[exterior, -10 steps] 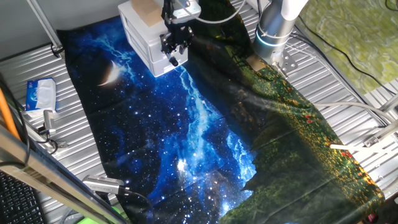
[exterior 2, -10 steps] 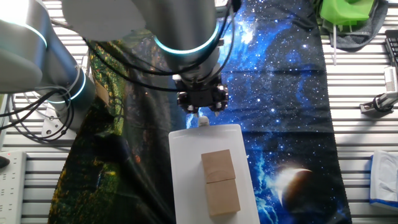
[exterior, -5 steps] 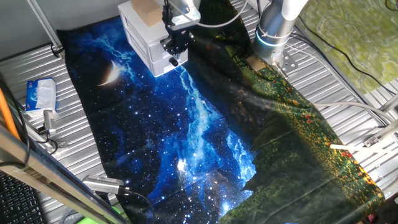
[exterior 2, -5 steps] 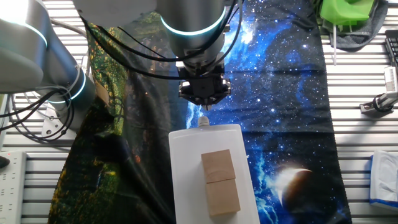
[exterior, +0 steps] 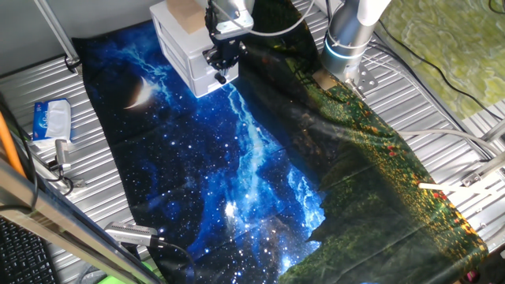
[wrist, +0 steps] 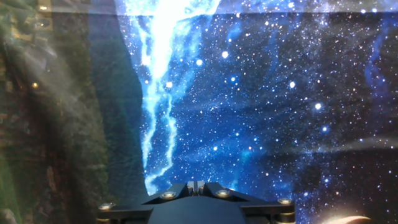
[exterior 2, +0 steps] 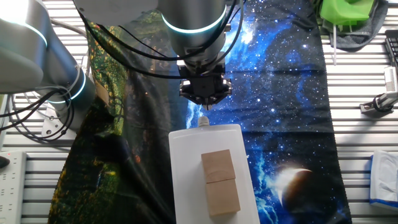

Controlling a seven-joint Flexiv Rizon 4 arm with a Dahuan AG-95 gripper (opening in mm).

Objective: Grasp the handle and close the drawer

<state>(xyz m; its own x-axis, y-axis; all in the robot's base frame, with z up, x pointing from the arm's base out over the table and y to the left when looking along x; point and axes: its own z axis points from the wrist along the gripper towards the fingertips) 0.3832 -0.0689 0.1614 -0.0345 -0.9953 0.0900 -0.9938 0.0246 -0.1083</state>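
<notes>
The white mini cabinet (exterior: pixel 180 49) stands at the far end of the starry cloth; it also shows from above in the other fixed view (exterior 2: pixel 186 180). Its drawer (exterior: pixel 207 72) looks pushed in, the front flush with the cabinet. The handle (exterior: pixel 220 78), a tiny white knob, sticks out of that front and shows in the other fixed view (exterior 2: pixel 203 122) too. My gripper (exterior: pixel 222 68) hangs just off the knob (exterior 2: pixel 203 106), a small gap between them. Its fingers are shut together on nothing (wrist: pixel 196 185). The hand view shows only cloth; cabinet and knob are out of it.
Two tan blocks (exterior 2: pixel 219 180) lie on the cabinet top. The blue galaxy cloth (exterior: pixel 237 173) covers the table. A tissue pack (exterior: pixel 52 118) lies at one side, a green object (exterior 2: pixel 348 12) at a far corner. The arm's base (exterior: pixel 347 39) stands beside the cabinet.
One second ago the fingers were open close around the knob. They have since shut and drawn back a little from the cabinet. Nothing has moved in the last half second.
</notes>
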